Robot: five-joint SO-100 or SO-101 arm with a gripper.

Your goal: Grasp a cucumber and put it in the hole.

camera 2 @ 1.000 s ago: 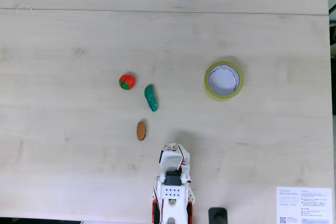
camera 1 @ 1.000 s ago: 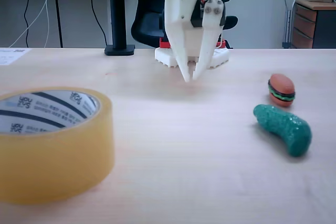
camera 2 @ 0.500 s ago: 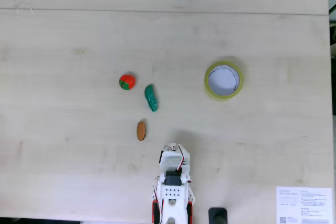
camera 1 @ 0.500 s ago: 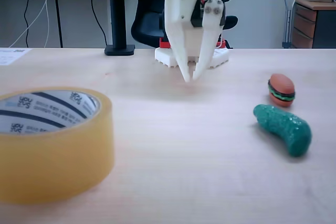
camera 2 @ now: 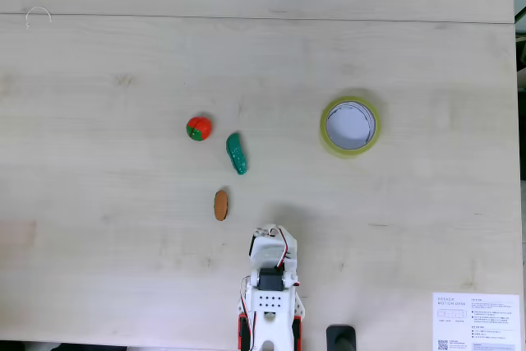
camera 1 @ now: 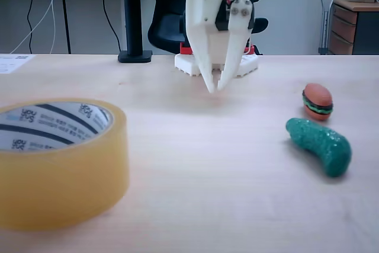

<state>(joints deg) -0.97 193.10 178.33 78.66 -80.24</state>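
Low fixed view, left to right.

1. Tape roll (camera 1: 56, 167): large, yellowish and translucent, lying flat at the near left of the table (camera 1: 207, 194). Its hole (camera 1: 44, 127) faces up; white inner core with black stripes and small lettering.
2. Gripper (camera 1: 213, 89): white, two tapered fingers pointing down, tips nearly meeting with only a sliver of gap, holding nothing. It hangs just above the tabletop at centre, in front of the arm's white and red base (camera 1: 216, 60).
3. Toy burger (camera 1: 317, 102): small, orange-brown with a dark band, at right, just behind the cucumber.
4. Cucumber (camera 1: 320, 145): teal-green, bumpy, curved, lying flat on the wood at right, well apart from both gripper and tape roll.

Top-down fixed view, left to right (the order of things is mirrored here).

1. Tomato toy (camera 2: 198, 128): red with a green patch, near the cucumber.
2. Toy burger (camera 2: 220, 205): seen as a thin brown oval.
3. Cucumber (camera 2: 237, 153): lying between tomato and burger, slightly right of both.
4. Gripper (camera 2: 269, 233): at the bottom centre, near the burger.
5. Tape roll (camera 2: 350, 125): right of centre, hole (camera 2: 350, 123) open upward, well apart from the cucumber.
6. Printed sheet (camera 2: 476, 321): bottom right corner.
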